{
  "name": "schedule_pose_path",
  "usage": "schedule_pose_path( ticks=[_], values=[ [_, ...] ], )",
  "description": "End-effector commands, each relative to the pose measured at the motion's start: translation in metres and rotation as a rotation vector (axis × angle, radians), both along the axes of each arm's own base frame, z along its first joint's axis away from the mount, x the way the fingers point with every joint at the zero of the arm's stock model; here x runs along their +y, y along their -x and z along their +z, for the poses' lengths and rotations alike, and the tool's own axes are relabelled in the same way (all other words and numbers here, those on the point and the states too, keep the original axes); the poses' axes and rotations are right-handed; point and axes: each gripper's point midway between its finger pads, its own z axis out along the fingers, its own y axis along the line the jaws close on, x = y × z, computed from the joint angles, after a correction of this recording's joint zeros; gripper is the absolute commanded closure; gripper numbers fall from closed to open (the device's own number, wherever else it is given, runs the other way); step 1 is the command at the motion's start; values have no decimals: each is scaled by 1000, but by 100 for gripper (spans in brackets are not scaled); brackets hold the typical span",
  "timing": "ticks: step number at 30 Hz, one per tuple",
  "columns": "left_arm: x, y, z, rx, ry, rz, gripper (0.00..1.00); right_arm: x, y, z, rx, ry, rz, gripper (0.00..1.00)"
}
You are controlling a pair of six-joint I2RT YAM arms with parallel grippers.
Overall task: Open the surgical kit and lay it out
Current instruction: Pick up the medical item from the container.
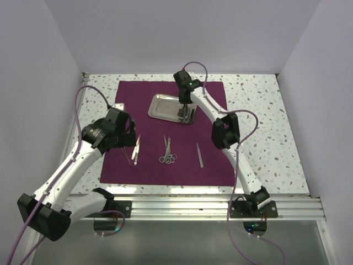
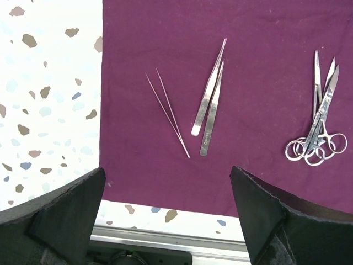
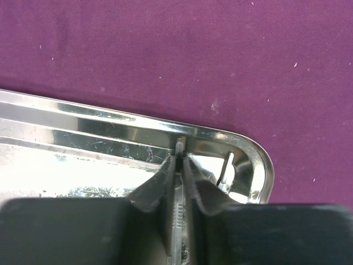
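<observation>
Looking down from above, the plum cloth wrap lies spread flat, with tweezers and scissors laid out on it. My right gripper dips into the steel tray at the cloth's far side. My left wrist view shows my left gripper gaping wide and empty above the tweezers. My right wrist view shows my fingers almost together, pinching a slim steel instrument in the tray's corner. I judge I'm emptying the tray, and next it needs a straight lift clear of the rim.

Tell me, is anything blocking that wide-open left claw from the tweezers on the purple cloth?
Nothing visible. The left gripper hangs open above the cloth, and the tweezers lie bare ahead of it. Another pair of thin tweezers lies close beside them, not over them.
</observation>
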Motion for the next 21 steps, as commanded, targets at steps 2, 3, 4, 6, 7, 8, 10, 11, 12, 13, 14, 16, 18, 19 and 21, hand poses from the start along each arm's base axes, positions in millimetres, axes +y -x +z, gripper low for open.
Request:
schedule_pose_path(
  ticks=[2, 3, 4, 6, 7, 8, 10, 11, 12, 13, 14, 16, 18, 19, 21],
  values=[
    [2, 0, 1, -13, 6, -2, 0, -27, 74, -85, 337, 176, 45, 90],
    [2, 1, 1, -14, 8, 1, 0, -26, 75, -86, 341, 173, 44, 91],
    [2, 2, 2, -17, 10, 2, 0, -27, 76, -88, 349, 170, 43, 93],
    [2, 3, 1, -15, 15, 4, 0, -27, 78, -91, 356, 172, 40, 98],
    [3, 3, 1, -15, 14, 7, 0, -27, 78, -90, 354, 172, 40, 100],
    [2, 3, 1, -14, 16, 8, 0, -26, 77, -89, 352, 170, 42, 100],
    [2, 4, 1, -10, 17, 10, 0, -24, 77, -87, 346, 163, 43, 100],
    [1, 4, 0, -8, 19, 6, 0, -23, 76, -84, 340, 155, 45, 100],
    [1, 4, 0, -6, 21, 10, 0, -19, 70, -74, 312, 135, 49, 100],
    [0, 3, -1, -2, 26, 10, 0, -16, 66, -68, 293, 117, 54, 100],
    [-1, 2, -1, -5, 32, 8, 0, -12, 62, -58, 267, 100, 61, 100],
    [-5, 0, -3, 0, 44, 4, 0, -2, 47, -26, 181, 45, 73, 100],
    [-8, -3, -2, -6, 56, 2, 0, 1, 32, 1, 103, 17, 73, 100],
    [-10, -4, -3, -3, 59, 0, 1, 2, 26, 19, 67, -4, 70, 100],
    [-12, -8, -2, -9, 69, 2, 0, -4, 14, 39, 23, -38, 47, 100]
  ],
)
